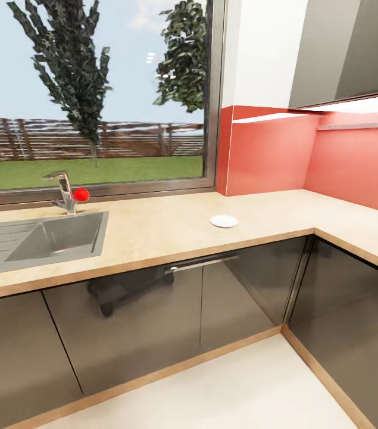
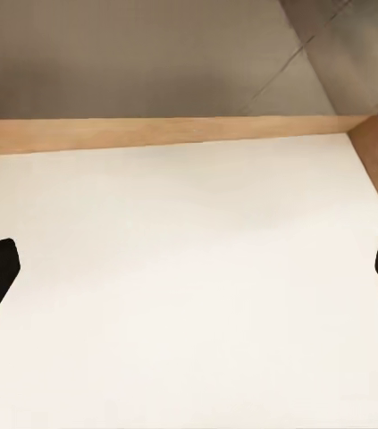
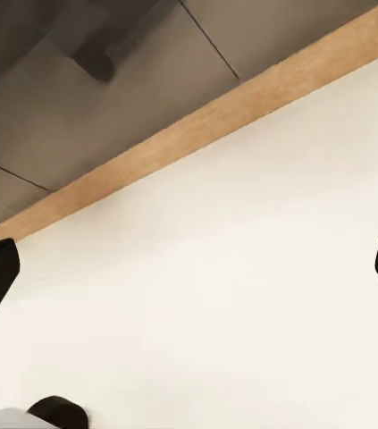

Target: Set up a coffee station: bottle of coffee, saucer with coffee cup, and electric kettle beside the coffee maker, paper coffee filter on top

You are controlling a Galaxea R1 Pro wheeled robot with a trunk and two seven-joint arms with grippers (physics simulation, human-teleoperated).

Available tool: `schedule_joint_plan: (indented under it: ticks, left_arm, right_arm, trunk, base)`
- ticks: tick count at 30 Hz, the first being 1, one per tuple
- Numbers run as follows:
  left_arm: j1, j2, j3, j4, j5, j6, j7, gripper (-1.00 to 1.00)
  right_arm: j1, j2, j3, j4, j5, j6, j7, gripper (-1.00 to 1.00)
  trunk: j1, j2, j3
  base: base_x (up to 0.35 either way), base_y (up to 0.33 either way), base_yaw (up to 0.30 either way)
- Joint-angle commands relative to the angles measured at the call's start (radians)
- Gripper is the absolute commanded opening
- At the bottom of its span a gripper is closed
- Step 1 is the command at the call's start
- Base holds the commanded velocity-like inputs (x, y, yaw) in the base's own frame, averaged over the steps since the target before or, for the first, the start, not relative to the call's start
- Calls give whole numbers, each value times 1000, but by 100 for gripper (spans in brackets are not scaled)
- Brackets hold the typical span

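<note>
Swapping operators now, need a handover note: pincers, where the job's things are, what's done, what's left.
Left pincer: open, empty, pointed at the floor by the cabinet base.
Right pincer: open, empty, also over the floor.
Saucer: on the countertop, right of the sink, near the corner, nothing on it.
Coffee maker, coffee bottle, filter, cup, kettle: not in these views, so whether the saucer sits beside the coffee maker cannot be judged.
Left: find the coffee maker and bring the other things to it.
</note>
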State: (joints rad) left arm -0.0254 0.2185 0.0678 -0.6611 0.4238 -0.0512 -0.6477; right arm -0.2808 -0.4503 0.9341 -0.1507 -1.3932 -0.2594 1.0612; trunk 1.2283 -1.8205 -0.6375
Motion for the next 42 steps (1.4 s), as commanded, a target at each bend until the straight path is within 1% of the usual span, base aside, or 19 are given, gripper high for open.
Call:
schedule_joint_plan:
  ticks: [1, 8, 12, 13, 18, 19, 23, 24, 25, 27, 28, 31, 32, 33, 34, 36, 38, 40, 42]
  left_arm:
    - [-1, 0, -6, -71, 5, 69, -9, 100]
    - [-1, 1, -21, -325, 6, 301, -20, 100]
    - [-1, 0, -24, -434, 7, 402, -22, 100]
    - [0, 0, -25, -489, 8, 450, -22, 100]
    - [0, -6, -27, -623, 9, 557, -23, 100]
    - [0, -12, -27, -670, 10, 592, -23, 100]
    - [0, -33, -28, -741, 12, 647, -22, 100]
    - [-1, -54, -28, -825, 16, 694, -22, 100]
    - [-1, -58, -28, -851, 23, 720, -25, 100]
    - [-2, -61, -28, -867, 35, 755, -35, 100]
    - [-5, -64, -28, -878, 43, 794, -53, 100]
    - [-33, -76, -28, -891, 52, 852, -106, 100]
    - [-119, -118, -28, -897, 56, 905, -153, 100]
    - [-136, -126, -28, -898, 56, 921, -158, 100]
    - [-174, -141, -28, -899, 57, 958, -165, 100]
    - [-304, -189, -28, -897, 59, 1014, -172, 100]
    - [-383, -218, -27, -889, 58, 1028, -172, 100]
    - [-483, -270, -26, -856, 56, 1036, -168, 100]
    - [-552, -309, -17, -814, 56, 1038, -141, 100]
  right_arm:
    - [-20, -2, 9, -27, 12, -4, 7, 100]
    - [-100, -8, 8, -171, 63, 23, 13, 100]
    - [-144, -21, 7, -251, 70, 101, 11, 100]
    - [-165, -27, 5, -292, 72, 145, 10, 100]
    - [-210, -43, 0, -394, 75, 218, 8, 100]
    - [-226, -50, -2, -437, 75, 239, 8, 100]
    - [-253, -70, -5, -543, 75, 291, -9, 100]
    - [-269, -121, -61, -729, 74, 371, -103, 100]
    - [-271, -143, -111, -811, 74, 411, -153, 100]
    - [-271, -161, -164, -883, 74, 460, -200, 100]
    - [-271, -171, -217, -941, 74, 517, -238, 100]
    - [-271, -183, -324, -1017, 74, 623, -280, 100]
    - [-272, -188, -470, -1096, 74, 724, -318, 100]
    - [-273, -189, -496, -1111, 74, 745, -328, 100]
    - [-274, -189, -547, -1136, 74, 792, -351, 100]
    - [-279, -189, -670, -1174, 74, 890, -446, 100]
    - [-302, -188, -704, -1183, 75, 916, -521, 100]
    - [-335, -186, -725, -1188, 74, 933, -633, 100]
    - [-365, -183, -732, -1190, 73, 940, -711, 100]
  trunk:
    - [0, 0, -1]
    - [0, 0, -1]
    - [0, 0, -1]
    - [0, 0, -1]
    - [0, 0, -1]
    - [0, 0, -1]
    - [0, 0, -1]
    - [0, 0, -1]
    - [0, 0, -1]
    - [0, 0, -1]
    - [0, 0, -1]
    - [0, 0, -1]
    - [0, 0, -1]
    - [0, 0, -1]
    - [0, 0, -1]
    - [0, 0, -1]
    - [0, 0, -1]
    - [0, 0, -1]
    - [0, 0, -1]
  base:
    - [0, 0, 0]
    - [0, 0, 0]
    - [0, 0, 0]
    - [0, 0, 0]
    - [0, 0, 0]
    - [0, 0, 0]
    - [0, 0, 0]
    - [0, 0, 0]
    - [0, 0, 0]
    - [0, 0, 0]
    - [0, 0, 0]
    - [0, 0, 0]
    - [0, 0, 0]
    - [0, 0, 0]
    - [0, 0, 0]
    - [0, 0, 0]
    - [0, 0, 0]
    - [0, 0, 0]
    - [0, 0, 0]
